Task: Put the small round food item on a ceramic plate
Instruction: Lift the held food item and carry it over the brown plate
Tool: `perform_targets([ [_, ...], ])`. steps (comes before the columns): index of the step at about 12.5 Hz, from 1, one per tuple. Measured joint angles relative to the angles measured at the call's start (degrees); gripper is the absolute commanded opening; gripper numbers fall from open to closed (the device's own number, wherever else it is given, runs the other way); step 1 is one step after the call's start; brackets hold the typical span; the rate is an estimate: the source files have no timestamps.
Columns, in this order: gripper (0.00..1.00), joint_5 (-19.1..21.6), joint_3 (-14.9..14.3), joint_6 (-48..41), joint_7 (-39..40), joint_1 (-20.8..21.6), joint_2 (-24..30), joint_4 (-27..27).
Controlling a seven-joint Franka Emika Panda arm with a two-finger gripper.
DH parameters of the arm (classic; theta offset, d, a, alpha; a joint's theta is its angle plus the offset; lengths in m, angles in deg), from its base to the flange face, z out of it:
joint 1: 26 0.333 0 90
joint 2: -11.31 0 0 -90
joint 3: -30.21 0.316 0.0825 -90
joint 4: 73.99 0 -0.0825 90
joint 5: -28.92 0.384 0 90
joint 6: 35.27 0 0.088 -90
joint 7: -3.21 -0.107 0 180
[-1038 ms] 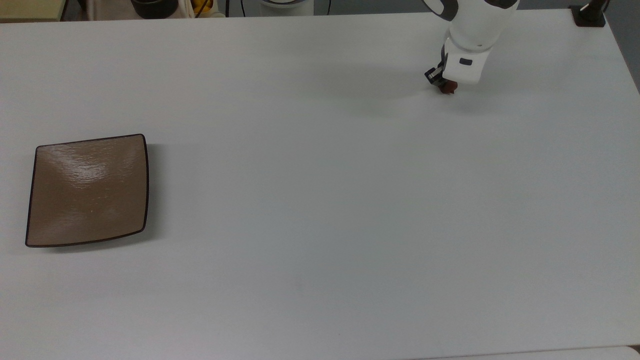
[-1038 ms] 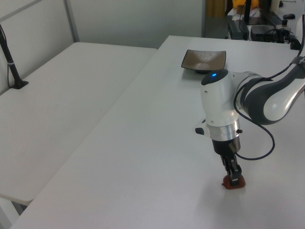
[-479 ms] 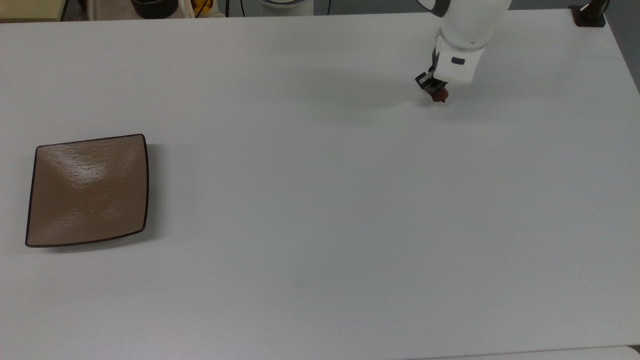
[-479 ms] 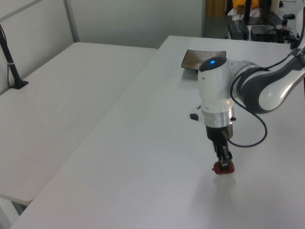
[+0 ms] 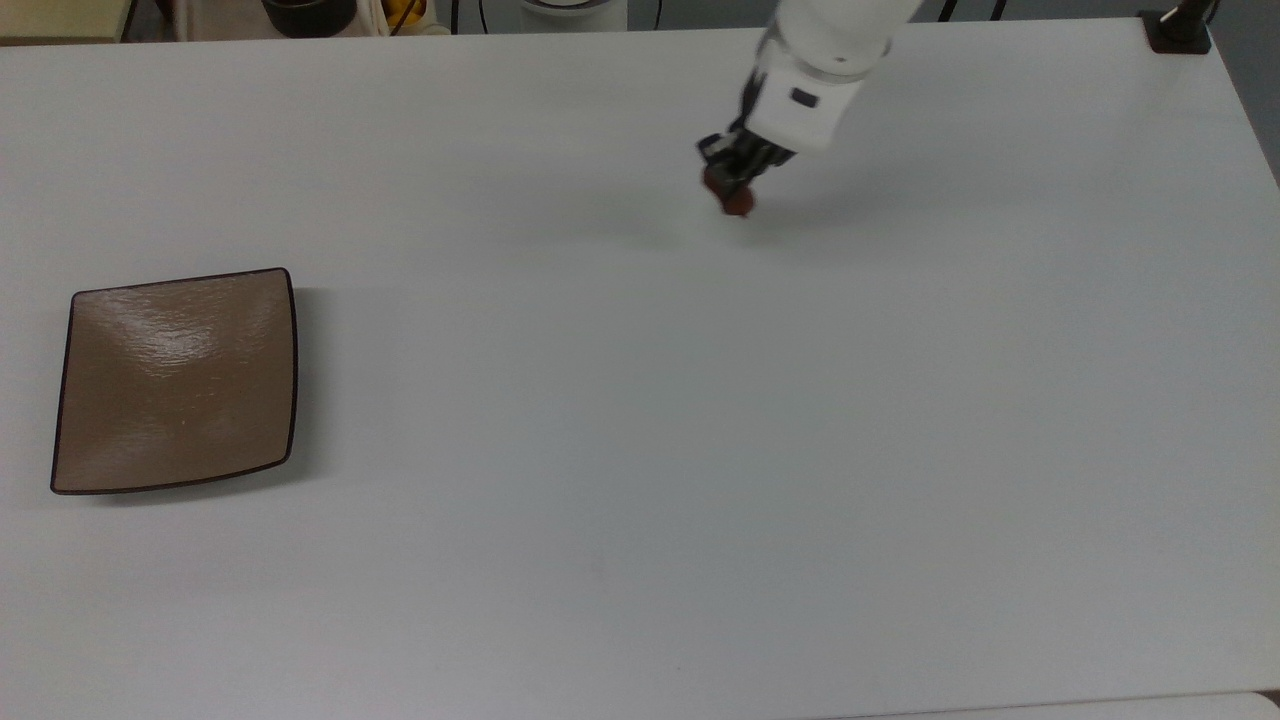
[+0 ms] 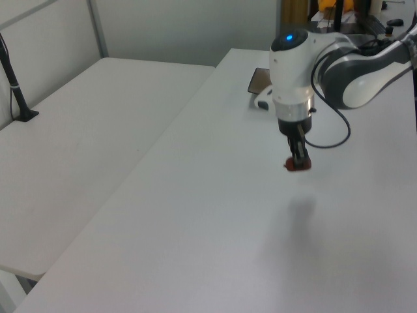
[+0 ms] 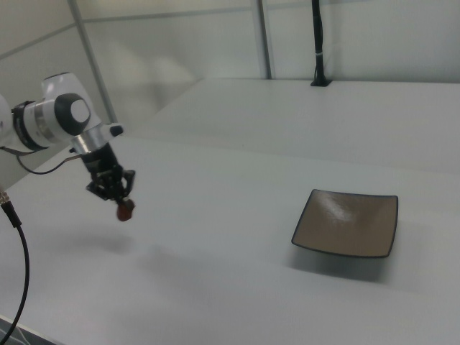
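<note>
We have the food item (image 5: 738, 201) pinched between the fingers of the gripper (image 5: 733, 180), lifted clear of the white table (image 5: 640, 450); in the left view its shadow lies on the tabletop apart from it, so we judge it to be in the air. The pick-up looks done. What is left is the carry to the plate (image 5: 175, 380), the lowering and the release. In the top view the plate sits well apart from the food item, toward the top view's left and nearer the bottom edge, with nothing on it and bare table between the two.

In the left view the arm (image 6: 339, 62) covers most of the plate, leaving only a dark corner. The fingers hide part of the food item, so we cannot tell how deep the grip goes. Beyond the far table edge, the things in the top view are cut off.
</note>
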Motion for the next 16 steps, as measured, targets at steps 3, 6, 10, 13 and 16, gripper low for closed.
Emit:
perform_targets([
  [3,0.01,-5.5,-7.0,-0.1,2.1,-1.2,1.6,-1.0],
  [6,0.01,-7.0,-13.8,0.4,9.4,-4.7,1.7,-3.4],
  [10,0.01,-7.0,-20.7,8.3,17.5,-10.1,1.1,-5.1],
  [13,0.01,-6.5,-22.4,16.6,21.2,-17.7,-0.4,-6.3],
  [16,0.01,-2.9,-22.5,23.5,21.9,-23.5,-5.6,-9.4],
])
